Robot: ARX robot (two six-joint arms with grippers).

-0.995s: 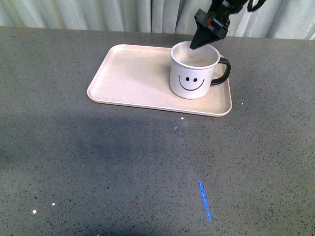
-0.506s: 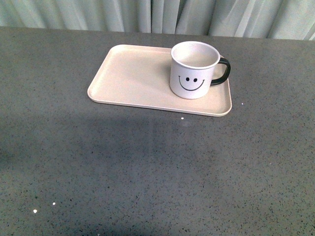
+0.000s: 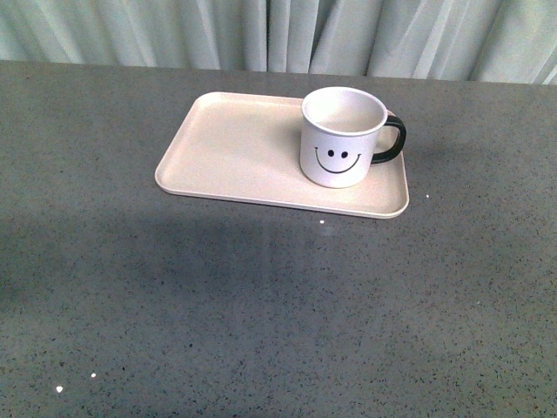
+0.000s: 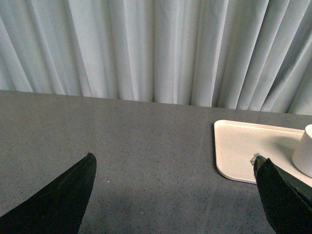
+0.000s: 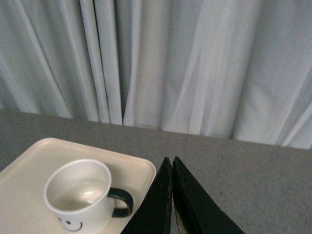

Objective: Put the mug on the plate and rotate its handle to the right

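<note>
While pale curtains (image 3: 287, 35) hang behind it, the grey speckled surface (image 3: 261, 305) carries the pink-beige plate (image 3: 235, 148). At the plate's right end the white smiley-face mug (image 3: 341, 139) stands upright, its black handle (image 3: 393, 139) pointing right. Away from the mug, the left gripper (image 4: 173, 168) has its fingers (image 4: 63, 195) wide apart and empty, while the right gripper (image 5: 171, 168) has its fingers (image 5: 190, 204) pressed together, empty.

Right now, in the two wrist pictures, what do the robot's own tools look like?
Only fingers show. The left tool has two matte black, wedge-shaped fingers tapering to blunt tips; one tip carries a small grey scuff or tag. The right tool has two long, smooth black fingers narrowing to points. No cables, sleeves or printed markings are visible.
</note>
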